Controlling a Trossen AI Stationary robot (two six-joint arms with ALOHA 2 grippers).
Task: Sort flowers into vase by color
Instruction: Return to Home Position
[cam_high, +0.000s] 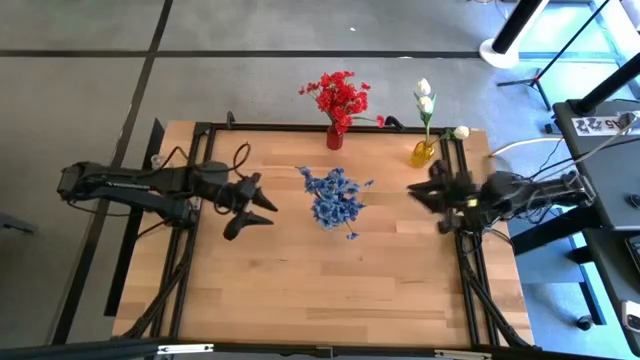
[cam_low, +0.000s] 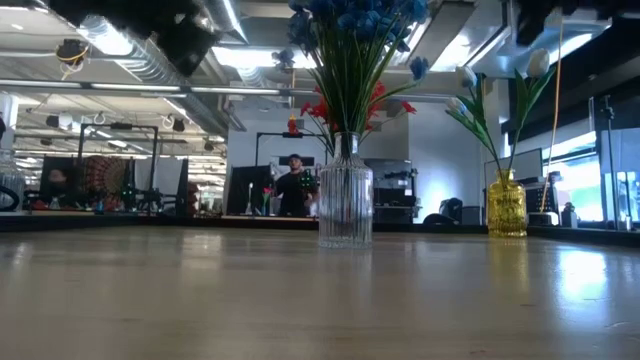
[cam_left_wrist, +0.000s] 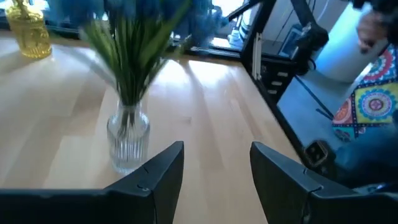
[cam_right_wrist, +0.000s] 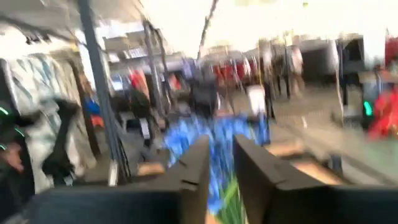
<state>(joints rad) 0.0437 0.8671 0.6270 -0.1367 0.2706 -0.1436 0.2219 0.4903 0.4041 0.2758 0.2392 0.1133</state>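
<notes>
Blue flowers (cam_high: 335, 197) stand bunched in the clear ribbed vase (cam_low: 346, 205) at mid-table. Stems upright, blooms spread wide over the rim

Red flowers (cam_high: 340, 95) sit in a small red vase (cam_high: 335, 137) at the far edge, behind the blue bunch. In the low view the blue stems partly hide them

White flowers (cam_high: 425, 97) are in the yellow vase (cam_low: 507, 207) toward the far right corner, close to the table frame. One white bud (cam_high: 461, 132) leans out toward the right rail

Left gripper (cam_left_wrist: 217, 147) hangs over the left half of the table (cam_high: 300, 290), pointing at the clear vase and well apart from it. Fingers part open, holding nothing. Bare wood lies between it and the vase

Right gripper (cam_right_wrist: 221, 140) is at the right side of the table, near the yellow vase on its near side, aimed toward the blue bunch. Fingers stand close with a narrow gap, holding nothing

Beyond the table a person (cam_low: 295, 185) stands in the room, just left of the clear vase in the low view. A bright patterned cloth (cam_left_wrist: 373, 99) shows off the table's edge in the left wrist view
</notes>
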